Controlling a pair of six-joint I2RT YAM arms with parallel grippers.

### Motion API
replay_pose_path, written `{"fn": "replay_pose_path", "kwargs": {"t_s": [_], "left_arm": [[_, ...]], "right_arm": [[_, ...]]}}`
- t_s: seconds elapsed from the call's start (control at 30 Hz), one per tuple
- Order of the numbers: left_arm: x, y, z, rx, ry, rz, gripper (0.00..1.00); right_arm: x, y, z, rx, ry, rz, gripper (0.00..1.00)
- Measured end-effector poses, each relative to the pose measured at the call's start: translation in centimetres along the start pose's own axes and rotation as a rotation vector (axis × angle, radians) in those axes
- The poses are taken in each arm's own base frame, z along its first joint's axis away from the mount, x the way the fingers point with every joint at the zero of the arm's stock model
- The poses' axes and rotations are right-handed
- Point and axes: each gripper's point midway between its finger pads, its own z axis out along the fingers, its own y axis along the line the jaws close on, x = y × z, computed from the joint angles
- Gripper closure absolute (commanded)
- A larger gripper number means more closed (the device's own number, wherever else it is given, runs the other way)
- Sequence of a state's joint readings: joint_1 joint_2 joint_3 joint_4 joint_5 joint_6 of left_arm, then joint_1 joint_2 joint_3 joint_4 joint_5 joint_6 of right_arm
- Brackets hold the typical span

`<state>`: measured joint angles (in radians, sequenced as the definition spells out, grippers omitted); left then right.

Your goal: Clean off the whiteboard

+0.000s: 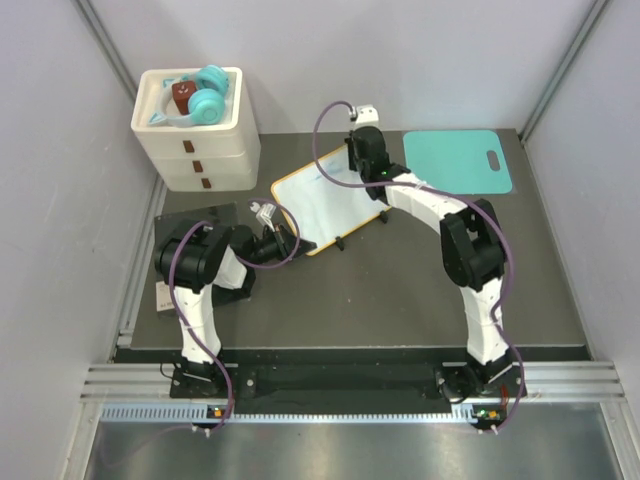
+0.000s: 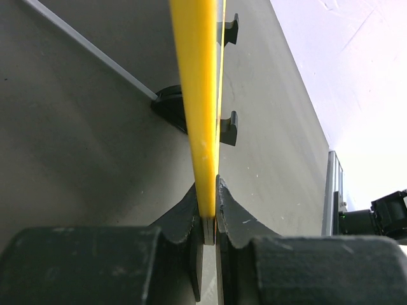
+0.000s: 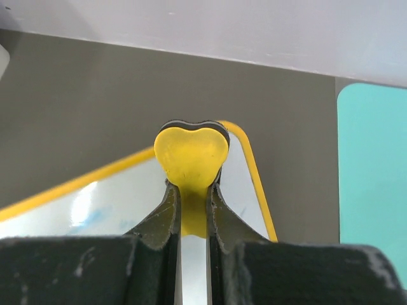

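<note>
1. The whiteboard (image 1: 322, 203) is mid-table, set at a slant to the table edge. From above I can't judge which side is the long one.
2. A faint blue smear (image 3: 89, 215) shows on its face.
3. The left gripper (image 2: 210, 219) is pinched tight on the board's yellow near-left rim, seen edge-on, with the black feet (image 2: 229, 127) off to one side.
4. The right gripper (image 3: 191, 190) is clamped on a yellow heart-shaped eraser (image 3: 191, 155), poised over the far-right corner.
5. Key relation: the smear lies left of the eraser and back toward the arms, so the wipe probably sweeps that way. The right arm does the wiping and the left steadies.
6. I can't tell whether the eraser touches the board. From above, the wrist hides the right fingertips.
</note>
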<state>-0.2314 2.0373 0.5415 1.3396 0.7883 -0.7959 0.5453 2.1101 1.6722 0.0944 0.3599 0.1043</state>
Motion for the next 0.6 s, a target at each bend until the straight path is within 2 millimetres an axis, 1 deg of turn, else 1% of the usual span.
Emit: {"fn": "replay_pose_path", "kwargs": {"t_s": [0.1,0.2,0.27,0.3,0.33,0.43,0.6], "left_arm": [[0.0,0.0,0.0,0.001,0.001,0.011,1.0],[0.1,0.0,0.1,0.002,0.003,0.018,1.0],[0.1,0.0,0.1,0.002,0.003,0.021,1.0],[0.1,0.0,0.1,0.002,0.003,0.022,1.0],[0.1,0.0,0.1,0.002,0.003,0.021,1.0],[0.1,0.0,0.0,-0.002,0.004,-0.005,1.0],[0.2,0.0,0.0,-0.001,0.005,-0.003,1.0]], "right_arm": [[-1.9,0.9,0.4,-0.017,-0.021,-0.003,1.0],[-3.2,1.7,0.3,-0.037,-0.036,-0.006,1.0],[-3.3,2.0,0.3,-0.047,-0.037,-0.007,1.0],[-3.0,2.2,0.3,-0.056,-0.034,-0.008,1.0],[-2.2,2.3,0.3,-0.066,-0.023,-0.012,1.0],[0.6,2.5,-0.1,-0.104,0.003,-0.024,1.0],[2.6,2.9,-2.2,-0.18,0.009,-0.012,1.0]]}}
